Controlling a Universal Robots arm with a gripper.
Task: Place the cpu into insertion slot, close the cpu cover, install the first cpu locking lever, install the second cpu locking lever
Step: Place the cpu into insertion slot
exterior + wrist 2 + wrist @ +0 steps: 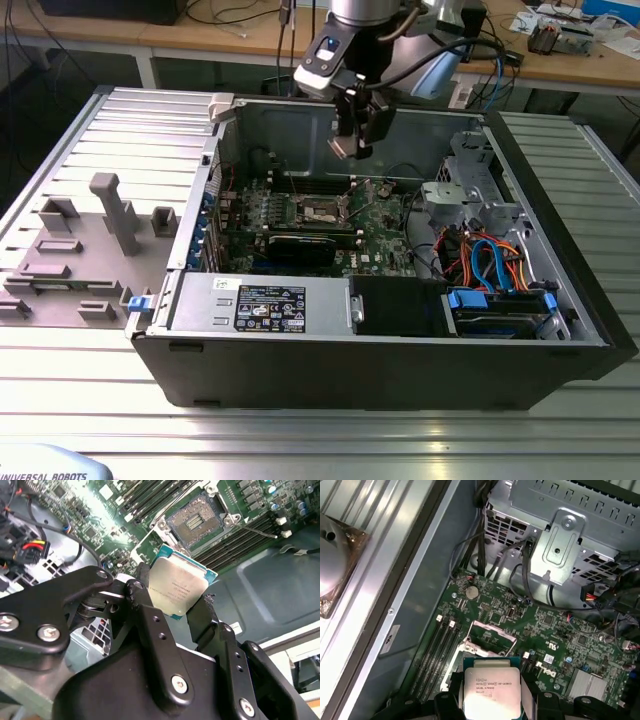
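The grey robot arm (360,12) enters at the upper centre of the exterior view, wrist pointing down over the far wall of the case. Its black two-fingered end effector (352,140) is clamped on opposite edges of the small square silver-topped cpu (177,587), holding it tilted in the air, well apart from the board.

Below it, the square silver-rimmed insertion slot (197,520) lies bare, between long memory slots (240,537) and a long black graphics card (300,246). There is open air above the case.

The open black computer case (400,365) lies on a ribbed aluminium counter (300,440). It holds the green circuit board (385,235), a grey labelled power supply box (200,300) along the near wall, a silver drive cage (470,180), and orange and blue cables (490,262) at the exterior view's right.
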